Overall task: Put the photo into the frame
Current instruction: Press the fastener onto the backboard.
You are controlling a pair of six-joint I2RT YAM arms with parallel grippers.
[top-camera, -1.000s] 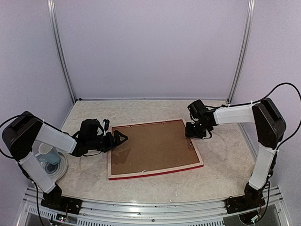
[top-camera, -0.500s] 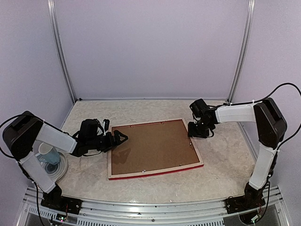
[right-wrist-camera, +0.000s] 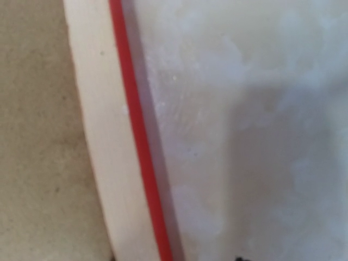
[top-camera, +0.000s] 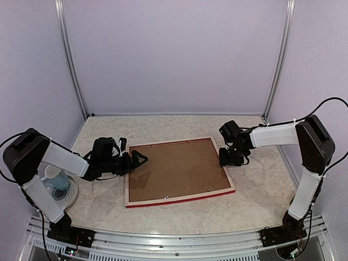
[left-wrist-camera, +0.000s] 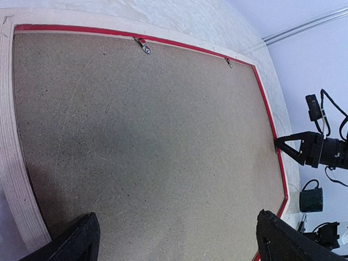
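The frame (top-camera: 179, 198) lies face down on the table, pale wood rim up and a red edge showing. A brown backing panel (top-camera: 176, 169) fills it. The photo is hidden. My left gripper (top-camera: 142, 160) sits low at the frame's left rim, wide open, its fingertips (left-wrist-camera: 87, 228) spread over the panel. My right gripper (top-camera: 224, 161) hovers close over the frame's right rim (right-wrist-camera: 98, 136). Only the tips of its fingers show at the bottom of the right wrist view, apart, with nothing between them. It also shows as the right gripper (left-wrist-camera: 278, 142) in the left wrist view, at the rim.
A pale cup (top-camera: 54, 176) stands on a white plate (top-camera: 68, 198) at the left, beside my left arm. Small metal clips (left-wrist-camera: 144, 45) sit along the panel's far edge. Walls with metal posts close in the back and sides.
My right gripper has slid a little nearer along the frame's right rim. The left gripper and the frame have not moved.
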